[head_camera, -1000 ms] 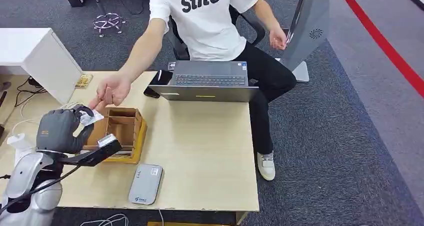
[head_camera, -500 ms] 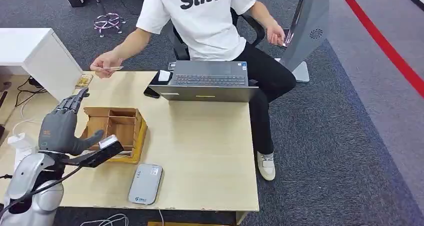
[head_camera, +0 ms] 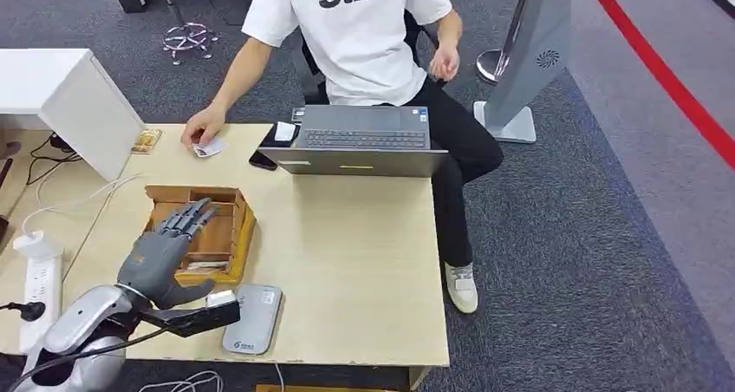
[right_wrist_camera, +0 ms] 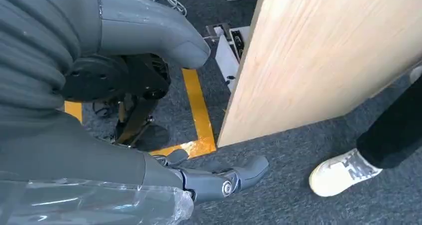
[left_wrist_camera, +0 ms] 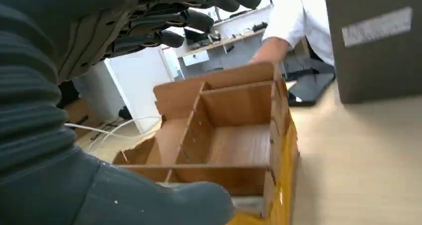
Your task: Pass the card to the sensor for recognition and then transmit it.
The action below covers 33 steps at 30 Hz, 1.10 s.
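Lower left of the head view: left hand hovers over the near edge of the box, fingers spread, nothing in them. Likely placed there because the handover looks done and the box is where cards are kept, so the hand sits ready for another pick, though that's a guess.

Card lies upper left of centre, on the worktop at its far edge, under the person's hand; well apart from the robot hand. Person prob. rests it there after taking it; task seems at or near its end.

Sensor, a flat grey pad, sits at the worktop's near edge, just beside the box, close to the left hand, handy for a swipe before passing fwd.

Box: wooden, open top, split by dividers. In the left wrist view the compartments facing the camera look bare; a pale flat item shows at the near wall, poss. cards, can't tell.

Right hand hangs below worktop level beside the edge, over carpet and yellow floor tape; fingers loosely extended, holding nothing. Idle, out of the way.

Laptop stands at the far edge, in front of the person.
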Available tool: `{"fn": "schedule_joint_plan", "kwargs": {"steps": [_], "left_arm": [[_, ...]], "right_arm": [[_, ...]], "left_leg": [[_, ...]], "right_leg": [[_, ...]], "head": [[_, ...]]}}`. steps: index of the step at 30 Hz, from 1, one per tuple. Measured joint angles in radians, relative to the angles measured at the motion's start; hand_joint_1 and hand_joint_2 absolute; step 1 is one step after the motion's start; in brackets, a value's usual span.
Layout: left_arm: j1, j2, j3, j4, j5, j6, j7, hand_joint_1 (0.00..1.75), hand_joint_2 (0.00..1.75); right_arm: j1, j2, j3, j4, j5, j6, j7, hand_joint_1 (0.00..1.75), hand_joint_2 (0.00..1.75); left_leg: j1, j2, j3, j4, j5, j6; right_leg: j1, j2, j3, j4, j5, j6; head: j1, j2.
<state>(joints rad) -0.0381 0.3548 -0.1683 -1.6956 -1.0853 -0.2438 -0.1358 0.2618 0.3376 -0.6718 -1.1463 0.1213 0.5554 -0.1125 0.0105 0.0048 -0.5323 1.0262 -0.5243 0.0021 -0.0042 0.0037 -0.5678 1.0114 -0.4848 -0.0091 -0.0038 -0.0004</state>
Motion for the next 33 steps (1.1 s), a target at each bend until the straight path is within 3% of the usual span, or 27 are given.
{"fn": "schedule_joint_plan", "kwargs": {"steps": [6, 16, 33], "left_arm": [[-0.001, 0.03, -0.046, 0.037, 0.002, -0.014, 0.015, 0.0, 1.75], [-0.008, 0.059, -0.063, 0.109, -0.071, 0.016, 0.046, 0.0, 1.75], [-0.011, 0.068, -0.064, 0.18, -0.106, 0.053, 0.047, 0.0, 1.75]], "right_arm": [[-0.01, 0.0, -0.011, 0.015, 0.017, 0.003, -0.005, 0.0, 1.75], [-0.014, 0.0, -0.011, 0.032, 0.021, 0.005, -0.008, 0.0, 1.75], [-0.017, 0.0, -0.011, 0.047, 0.018, 0.005, -0.013, 0.0, 1.75]], "left_leg": [[0.0, 0.0, 0.0, 0.0, 0.0, 0.0], [0.0, 0.0, 0.0, 0.0, 0.0, 0.0], [0.0, 0.0, 0.0, 0.0, 0.0, 0.0]], "right_leg": [[0.0, 0.0, 0.0, 0.0, 0.0, 0.0], [0.0, 0.0, 0.0, 0.0, 0.0, 0.0], [0.0, 0.0, 0.0, 0.0, 0.0, 0.0]], "head": [[0.0, 0.0], [0.0, 0.0], [0.0, 0.0]]}}
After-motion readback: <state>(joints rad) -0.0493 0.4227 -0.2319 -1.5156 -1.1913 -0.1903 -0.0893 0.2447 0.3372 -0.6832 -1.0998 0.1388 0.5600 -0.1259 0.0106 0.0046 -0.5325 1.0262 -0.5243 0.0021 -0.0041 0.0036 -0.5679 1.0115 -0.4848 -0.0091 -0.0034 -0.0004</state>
